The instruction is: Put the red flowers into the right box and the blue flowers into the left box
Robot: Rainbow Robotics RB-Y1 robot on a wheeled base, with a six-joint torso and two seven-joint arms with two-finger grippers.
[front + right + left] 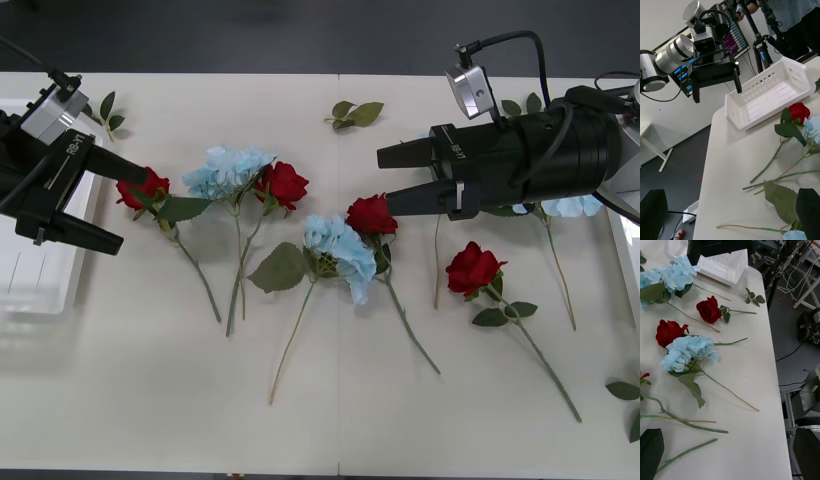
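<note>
Several red flowers lie across the table: one [143, 188] by the left gripper, one [285, 183] beside a blue flower [225, 170], one [371, 214] just under the right gripper, and one [472, 268] further right. Another blue flower [340, 250] lies mid-table, and a third [575, 205] is partly hidden under the right arm. My left gripper [133, 210] hovers open beside the left box [40, 270]. Over the table's middle, my right gripper [384, 182] is open and holds nothing. A sliver of the right box [628, 240] shows at the right edge.
Loose green leaf sprigs lie at the back [357, 113], back left [105, 110] and front right [628, 395]. In the right wrist view the slotted tray [767, 93] sits at the table's end, with a tripod and a person's legs behind it.
</note>
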